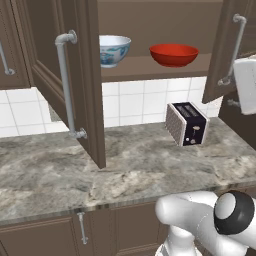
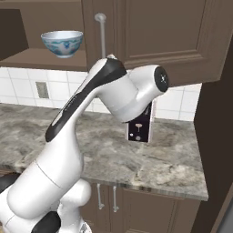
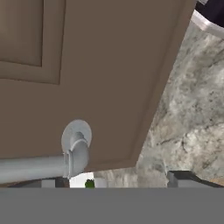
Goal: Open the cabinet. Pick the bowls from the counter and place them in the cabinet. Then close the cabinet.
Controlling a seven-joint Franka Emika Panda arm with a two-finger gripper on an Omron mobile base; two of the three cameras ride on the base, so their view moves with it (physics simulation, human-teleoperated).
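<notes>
Both bowls (image 1: 114,50) (image 1: 173,54) sit on the cabinet (image 1: 150,67) shelf, doors open. The right door (image 3: 87,65) looks rigid and hinged; its smooth metal handle (image 3: 48,164) is the place to grip. The gripper (image 3: 124,181) hangs spread beside it, holding nothing.

At upper centre, the cabinet shelf (image 1: 150,72) carries the white-and-blue bowl (image 1: 114,49) and red bowl (image 1: 174,54); lower down, the counter (image 1: 100,167) bears a toaster (image 1: 187,123).

Cabinet (image 1: 80,75) doors open, patterned bowl (image 1: 114,49), red bowl (image 1: 174,54) on shelf
</notes>
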